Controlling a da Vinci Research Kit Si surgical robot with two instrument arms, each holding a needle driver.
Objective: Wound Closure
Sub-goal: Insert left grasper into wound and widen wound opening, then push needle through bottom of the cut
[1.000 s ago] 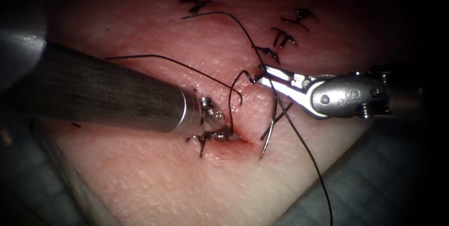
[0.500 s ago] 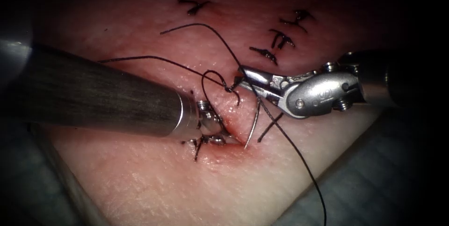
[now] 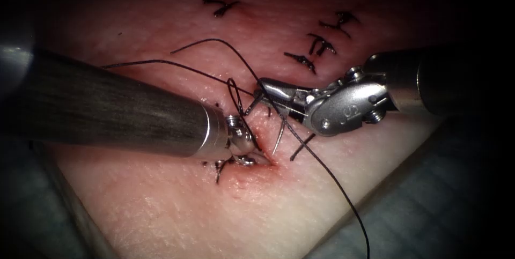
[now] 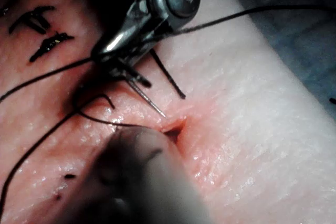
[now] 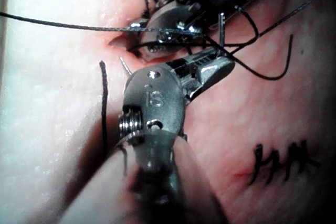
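Needle [image 3: 279, 135]: pinched near its thread end by the right gripper [image 3: 264, 88], hanging down toward the cut [image 3: 263, 160], tip on the cut's right side.
Needle tip: close against the red edge in the endoscope view; in the left wrist view [image 4: 149, 100] bare steel down to the point, just beside the cut's opening [image 4: 176, 127], not buried in the tissue [image 3: 161, 205].
Right gripper: pressed together on the needle, reaching in over the right side of the cut; seen from behind in the right wrist view [image 5: 218, 69], where the needle is mostly hidden behind it.
Left gripper [image 3: 244, 150]: tip down at the cut's left edge, touching the tissue; spread or closed, cannot tell; facing the camera in the right wrist view [image 5: 157, 38], thread crossing in front.
Thread [image 3: 332, 184]: from the needle's end down to the right across the tissue; further strands and a small loop above and between both tools.
Cut end of thread [image 3: 301, 146]: short dark piece lying right of the needle.
Red fluid [image 3: 241, 178]: thin stain around the cut.
Older stitches [image 3: 322, 44]: dark marks well above the cut.
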